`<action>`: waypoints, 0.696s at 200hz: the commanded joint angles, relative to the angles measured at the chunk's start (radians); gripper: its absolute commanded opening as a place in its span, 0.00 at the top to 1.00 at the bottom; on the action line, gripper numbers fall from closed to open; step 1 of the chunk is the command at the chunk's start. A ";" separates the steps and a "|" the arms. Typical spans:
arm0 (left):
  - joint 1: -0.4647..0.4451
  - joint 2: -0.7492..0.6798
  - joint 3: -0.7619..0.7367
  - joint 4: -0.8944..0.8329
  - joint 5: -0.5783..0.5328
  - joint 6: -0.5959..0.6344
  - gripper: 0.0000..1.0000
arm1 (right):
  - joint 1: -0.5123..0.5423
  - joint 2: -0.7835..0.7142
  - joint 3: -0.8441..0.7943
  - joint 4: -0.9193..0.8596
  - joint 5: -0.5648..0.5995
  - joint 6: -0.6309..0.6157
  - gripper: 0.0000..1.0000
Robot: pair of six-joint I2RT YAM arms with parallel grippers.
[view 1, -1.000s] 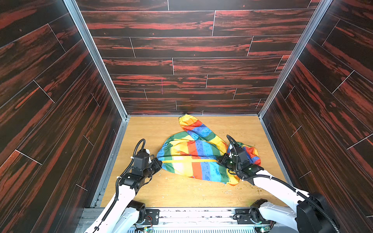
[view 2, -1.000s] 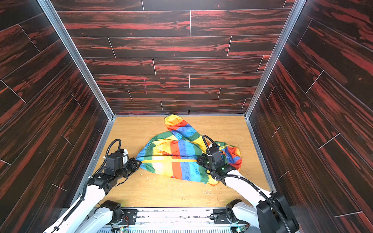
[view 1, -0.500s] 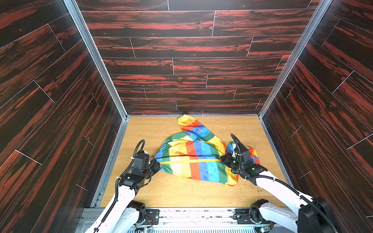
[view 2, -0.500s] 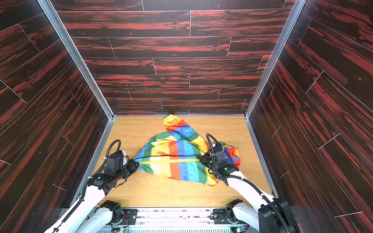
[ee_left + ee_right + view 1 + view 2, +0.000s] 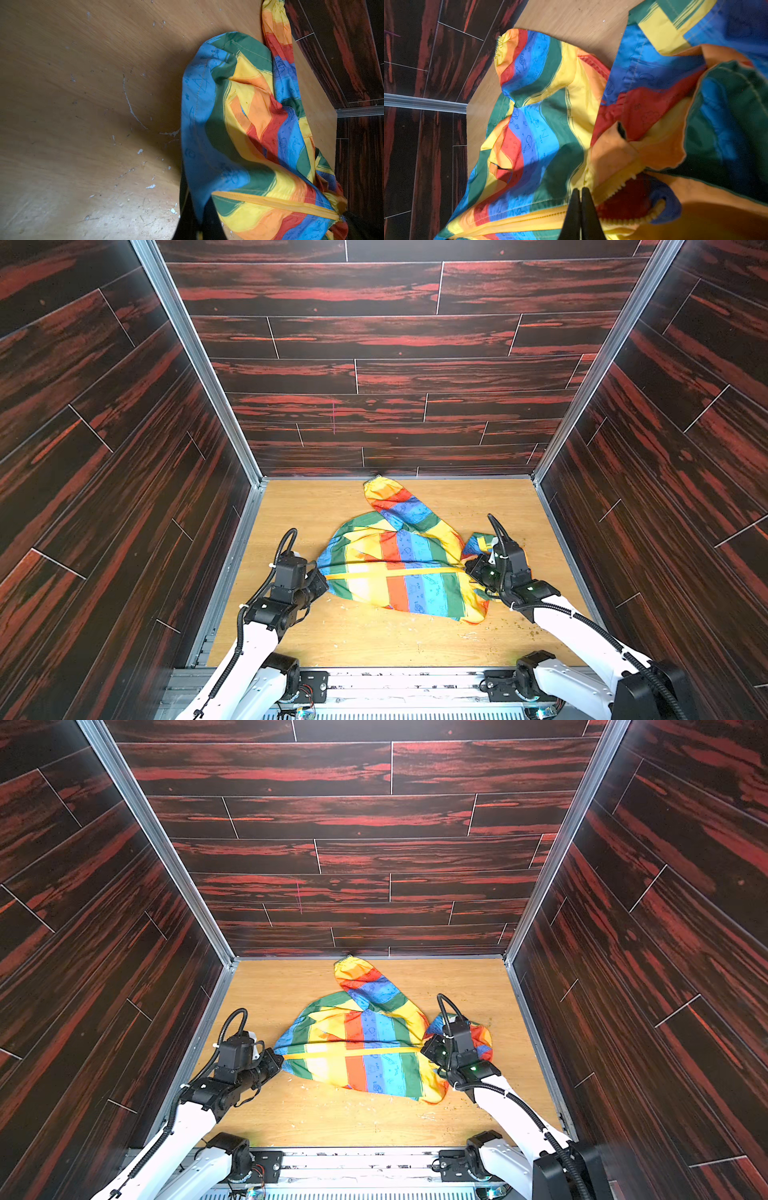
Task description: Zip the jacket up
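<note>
Jacket [image 5: 399, 568] lies mid-tabletop [image 5: 374, 639], zipper [image 5: 395, 573] closed along most of its length. My left pincer [image 5: 322, 578] pinches the hem end; my right pincer [image 5: 580, 197] pinches the zipper where open teeth begin. Plan: draw rightward straight along the teeth, left anchoring, line taut.

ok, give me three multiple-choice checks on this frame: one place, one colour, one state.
1. The jacket's outstretched sleeve cuff lies:
A) by the back wall
B) under the left arm
C) over the table's front edge

2. The zipper is:
A) black
B) yellow
C) white

3. The zipper is:
A) open along its whole length
B) shut across the body, teeth apart past the right end effector
C) torn off

Key:
1 A: in both top views the cuff ends at the wall's foot.
2 B: a yellow band crosses the stripes.
3 B: the right wrist view shows parted teeth beyond the closed end effector.
</note>
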 commanded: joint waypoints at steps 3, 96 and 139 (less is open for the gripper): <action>0.015 -0.009 0.013 -0.019 -0.054 0.004 1.00 | -0.024 -0.028 -0.012 -0.026 0.025 -0.021 1.00; 0.017 -0.008 0.013 -0.019 -0.056 0.004 1.00 | -0.117 -0.052 -0.009 -0.058 -0.008 -0.056 1.00; 0.019 -0.009 0.009 -0.017 -0.055 0.005 1.00 | -0.165 -0.065 -0.004 -0.075 -0.025 -0.074 1.00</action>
